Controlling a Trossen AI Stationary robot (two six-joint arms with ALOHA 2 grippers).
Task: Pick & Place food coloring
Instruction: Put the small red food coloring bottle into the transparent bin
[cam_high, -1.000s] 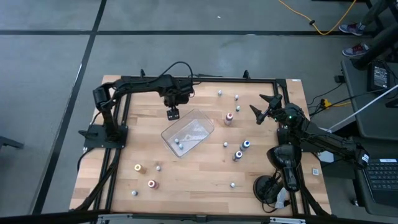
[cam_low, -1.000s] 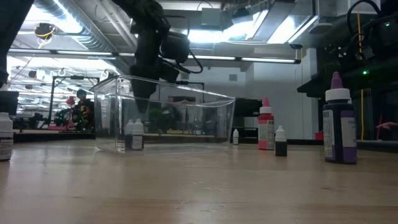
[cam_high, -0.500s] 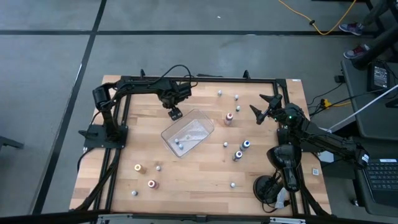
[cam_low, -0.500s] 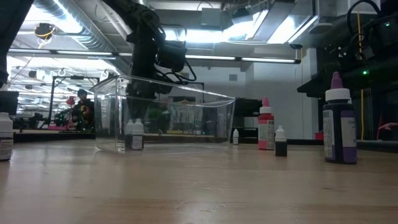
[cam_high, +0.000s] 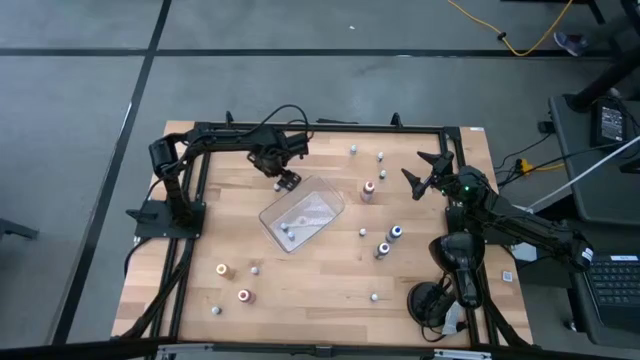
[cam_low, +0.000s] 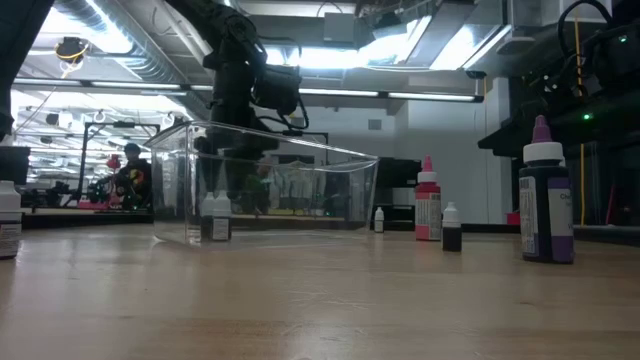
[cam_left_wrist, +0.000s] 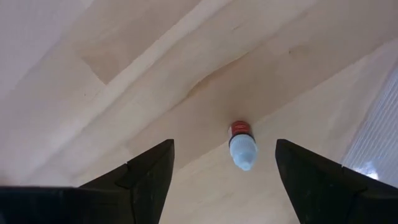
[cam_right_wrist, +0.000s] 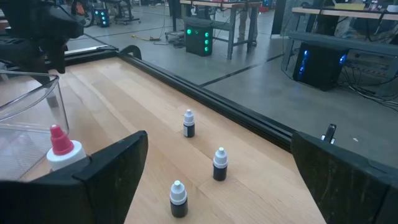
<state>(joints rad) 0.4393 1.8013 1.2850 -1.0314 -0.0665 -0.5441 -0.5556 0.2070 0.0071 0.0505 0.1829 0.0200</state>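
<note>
My left gripper (cam_high: 287, 181) points straight down beside the far-left corner of the clear plastic tray (cam_high: 334, 201). It is open. A tiny food coloring bottle (cam_left_wrist: 241, 144) with a red label and a pale cap stands on the wood between its fingers, which stand apart from it on either side. Two or three small bottles (cam_high: 290, 232) lie inside the tray. Other food coloring bottles stand scattered on the table: a red one (cam_high: 368, 190), blue ones (cam_high: 396, 233), and orange and red ones (cam_high: 222, 269) near the front left. My right gripper (cam_high: 420, 172) waits open at the far right.
The tray's wall (cam_left_wrist: 380, 142) stands close beside my left gripper. Small pale bottles (cam_right_wrist: 188, 123) stand near the far edge in front of my right gripper. A black frame rail (cam_high: 320, 127) runs along the table's far edge. Bare wood lies at the table's near middle.
My left gripper has rolled about its downward-pointing axis, so that its fingers now lie in a different direction over the table. It has stayed open next to the tray's far-left corner. Nothing on the table has moved.
</note>
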